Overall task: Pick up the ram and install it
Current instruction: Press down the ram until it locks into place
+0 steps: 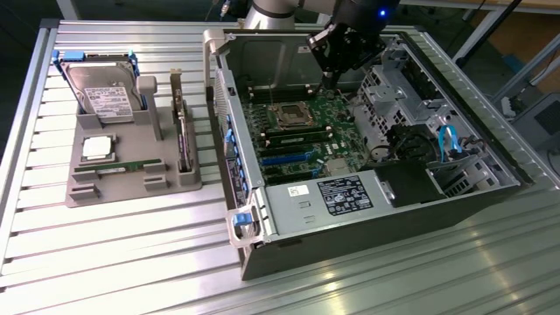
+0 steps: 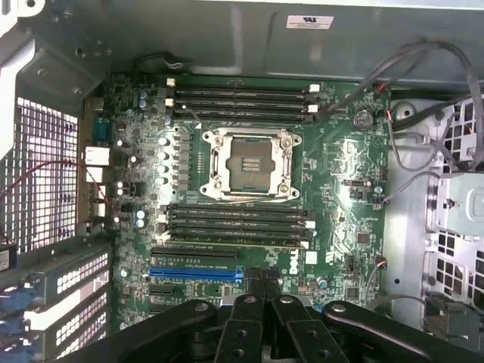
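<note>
Hanging over the open computer case, my tool sits above the far end of the green board, its fingers pressed together with nothing between them. From the outside camera I can see the whole setup: the case lies on its side on the slatted tabletop, and toward the exterior view's left stands a grey parts holder. The ram lies flat in a slot near the front of that holder, well apart from my tool; a hard drive stands at the back, a square silver chip rests between them, and a taller card stands on edge at the holder's side nearest the case. My wrist camera looks straight down at the board instead: the empty processor socket in the middle, dark memory slots on one side of it, and another bank of slots on the other side, nearer my closed fingertips. Grey cables loop along the metal wall beside the board.
</note>
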`<state>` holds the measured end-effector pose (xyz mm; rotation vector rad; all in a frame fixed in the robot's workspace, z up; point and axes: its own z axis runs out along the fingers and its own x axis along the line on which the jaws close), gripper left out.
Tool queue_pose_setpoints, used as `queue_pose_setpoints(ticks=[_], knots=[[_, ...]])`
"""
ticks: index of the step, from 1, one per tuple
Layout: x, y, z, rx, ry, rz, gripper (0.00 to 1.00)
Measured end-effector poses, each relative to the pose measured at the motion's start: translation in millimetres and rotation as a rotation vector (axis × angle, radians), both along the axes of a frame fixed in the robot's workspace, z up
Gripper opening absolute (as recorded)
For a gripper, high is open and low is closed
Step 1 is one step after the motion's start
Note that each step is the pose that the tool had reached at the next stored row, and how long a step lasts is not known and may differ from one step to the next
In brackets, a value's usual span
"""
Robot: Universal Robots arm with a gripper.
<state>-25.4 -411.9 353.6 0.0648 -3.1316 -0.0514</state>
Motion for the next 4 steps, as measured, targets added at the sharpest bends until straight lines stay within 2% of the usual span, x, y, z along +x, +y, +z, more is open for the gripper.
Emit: queue_pose_setpoints(ticks=[4], knots=[[0.0,0.0,0.0,0.0000,0.0000,0.000,0.10]])
